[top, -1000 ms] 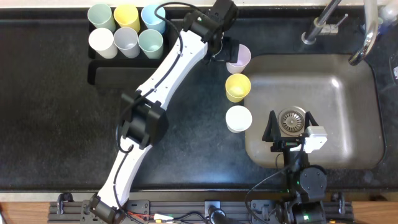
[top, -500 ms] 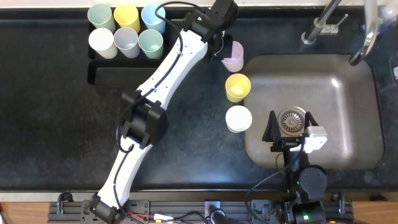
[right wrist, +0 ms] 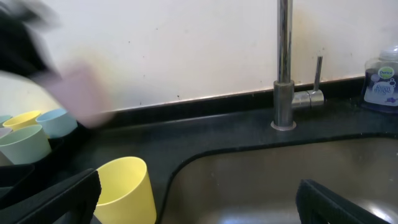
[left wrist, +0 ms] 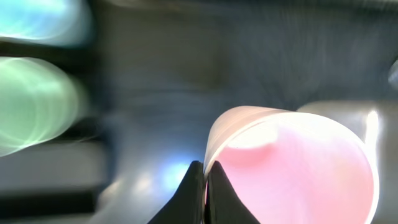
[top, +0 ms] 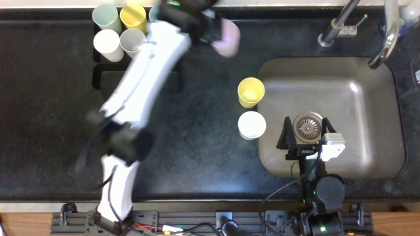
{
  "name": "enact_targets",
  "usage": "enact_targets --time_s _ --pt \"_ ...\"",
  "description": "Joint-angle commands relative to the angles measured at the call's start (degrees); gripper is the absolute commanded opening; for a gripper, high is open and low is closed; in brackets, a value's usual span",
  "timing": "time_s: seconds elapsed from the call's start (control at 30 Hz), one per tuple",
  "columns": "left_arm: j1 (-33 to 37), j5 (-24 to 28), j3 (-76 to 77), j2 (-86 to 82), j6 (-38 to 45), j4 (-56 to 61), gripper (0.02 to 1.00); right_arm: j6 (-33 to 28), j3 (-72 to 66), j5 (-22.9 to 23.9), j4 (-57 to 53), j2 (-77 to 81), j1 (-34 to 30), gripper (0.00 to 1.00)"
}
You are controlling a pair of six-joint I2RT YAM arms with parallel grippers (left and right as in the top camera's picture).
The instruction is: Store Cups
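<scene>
My left gripper (top: 211,31) is shut on the rim of a pink cup (top: 228,37), held up above the dark counter to the right of the black rack (top: 96,64). In the left wrist view its fingertips (left wrist: 198,184) pinch the wall of the pink cup (left wrist: 292,171). The rack holds a green cup (top: 105,14), a yellow cup (top: 133,14), a white cup (top: 107,44) and a pale cup (top: 132,40). A loose yellow cup (top: 251,92) and a loose white cup (top: 251,124) stand by the sink's left rim. My right gripper (top: 306,131) is open over the sink.
The steel sink (top: 367,105) takes up the right side, with the faucet (right wrist: 284,62) and a soap bottle (right wrist: 380,81) behind it. The loose yellow cup (right wrist: 124,186) stands close to my right gripper. Bare dark counter (top: 197,144) lies between the rack and the sink.
The left arm has lifted the pink cup off the counter by the sink and swung it left and back toward the rack. The right arm has not moved.
</scene>
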Motion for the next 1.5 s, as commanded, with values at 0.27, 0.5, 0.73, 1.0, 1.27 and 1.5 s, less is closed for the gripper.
enact_targets --time_s 0.27,0.5,0.73,1.0,1.27,1.5 --pt "28.52 -0.02 -38.69 -34.03 -8.90 2.67 0.036 0.24 -0.74 -0.39 0.31 -0.44 -0.37 0.996" --pt "33.59 -0.50 -52.09 -35.95 -8.92 10.32 0.036 0.24 -0.74 -0.37 0.31 -0.44 -0.37 0.996" --pt "34.34 -3.45 -52.06 -31.36 -11.54 12.90 0.036 0.24 -0.74 -0.37 0.31 -0.44 -0.37 0.998" --pt "36.83 -2.99 -52.06 -25.55 -13.46 15.15 0.036 0.24 -0.74 -0.39 0.31 -0.44 -0.37 0.998" --pt "36.83 -2.75 -52.06 -22.91 -14.93 20.24 0.036 0.24 -0.74 -0.39 0.31 -0.44 -0.37 0.998" --pt "36.81 -2.67 -52.09 -22.43 -14.93 19.80 0.036 0.24 -0.74 -0.37 0.31 -0.44 -0.37 0.998"
